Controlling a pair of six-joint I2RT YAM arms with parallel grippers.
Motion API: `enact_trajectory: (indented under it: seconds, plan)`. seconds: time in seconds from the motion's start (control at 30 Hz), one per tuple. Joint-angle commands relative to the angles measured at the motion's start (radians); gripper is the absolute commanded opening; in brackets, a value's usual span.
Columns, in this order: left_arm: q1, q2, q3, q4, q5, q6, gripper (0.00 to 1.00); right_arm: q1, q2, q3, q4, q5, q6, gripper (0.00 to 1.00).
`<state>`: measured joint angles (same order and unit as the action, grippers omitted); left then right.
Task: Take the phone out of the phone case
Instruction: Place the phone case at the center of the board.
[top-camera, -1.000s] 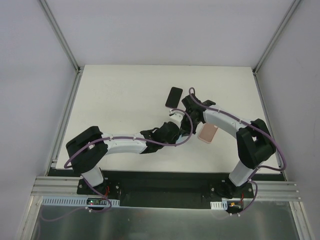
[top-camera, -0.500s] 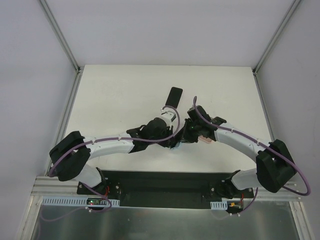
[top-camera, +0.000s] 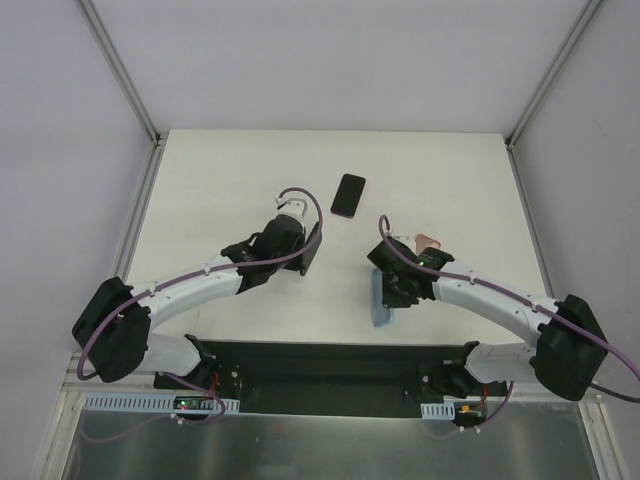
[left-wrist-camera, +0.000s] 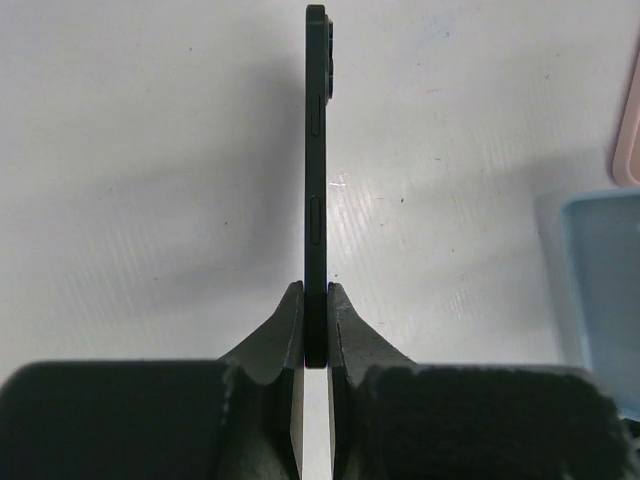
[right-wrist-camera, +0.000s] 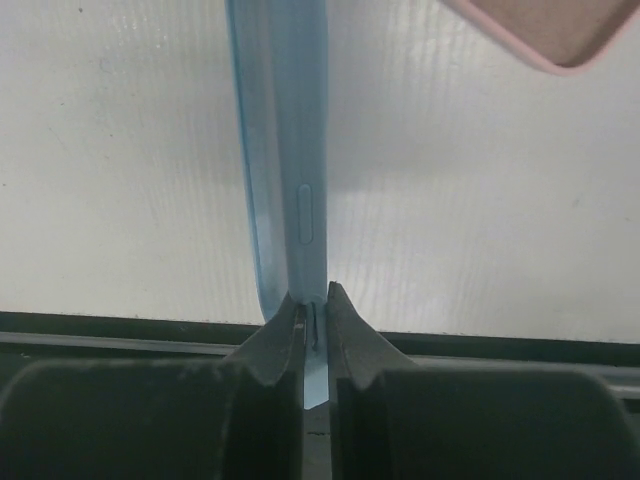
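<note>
My left gripper (top-camera: 300, 248) (left-wrist-camera: 315, 292) is shut on the lower end of a dark phone (left-wrist-camera: 316, 170), held edge-on above the table with its side buttons showing. It shows in the top view as a dark slab (top-camera: 312, 250) at the fingers. My right gripper (top-camera: 393, 287) (right-wrist-camera: 313, 297) is shut on the rim of a light blue phone case (right-wrist-camera: 290, 150), also held edge-on. The case (top-camera: 380, 304) hangs near the table's front edge. It shows in the left wrist view (left-wrist-camera: 600, 290) too. Phone and case are well apart.
A black phone-shaped slab (top-camera: 348, 194) lies flat at the table's middle back. A pink case (top-camera: 428, 242) (right-wrist-camera: 545, 30) lies just behind my right gripper. The table's front edge and dark rail (right-wrist-camera: 500, 345) are close under the blue case.
The two grippers, close together at the middle, have pulled apart. The left moved left with the dark phone; the right moved toward the front edge with the blue case.
</note>
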<state>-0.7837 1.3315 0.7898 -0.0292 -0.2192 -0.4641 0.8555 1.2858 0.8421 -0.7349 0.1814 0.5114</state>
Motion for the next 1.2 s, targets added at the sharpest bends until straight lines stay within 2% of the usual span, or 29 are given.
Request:
enact_trajectory:
  seconds: [0.0, 0.1, 0.27, 0.43, 0.6, 0.7, 0.83, 1.03, 1.17]
  plan:
    - [0.006, -0.055, 0.066, -0.032, -0.095, 0.063, 0.00, -0.007, -0.080, 0.064, -0.107, 0.121, 0.006, 0.01]
    - [0.006, -0.051, 0.074, -0.069, -0.173, 0.106, 0.00, -0.067, -0.118, 0.069, -0.048, 0.076, -0.013, 0.01]
    - [-0.011, -0.026, 0.097, -0.139, -0.287, 0.113, 0.00, -0.182, -0.151, 0.046, 0.184, -0.046, -0.030, 0.01]
    - [-0.058, 0.052, 0.137, -0.199, -0.393, 0.098, 0.00, -0.242, -0.007, 0.049, 0.396, -0.209, -0.005, 0.02]
    - [-0.061, 0.118, 0.143, -0.202, -0.420, 0.073, 0.00, -0.246, 0.183, 0.075, 0.445, -0.246, 0.032, 0.01]
    - [-0.060, 0.141, 0.143, -0.216, -0.447, 0.070, 0.00, -0.243, 0.230, 0.061, 0.480, -0.267, 0.059, 0.01]
    - [-0.051, 0.162, 0.149, -0.219, -0.473, 0.079, 0.00, -0.243, 0.222, 0.026, 0.494, -0.261, 0.068, 0.01]
    - [0.012, 0.251, 0.193, -0.247, -0.431, 0.058, 0.00, -0.239, 0.181, -0.029, 0.460, -0.223, 0.067, 0.02]
    - [0.090, 0.348, 0.300, -0.247, -0.384, 0.091, 0.00, -0.213, 0.127, -0.080, 0.450, -0.194, 0.068, 0.04]
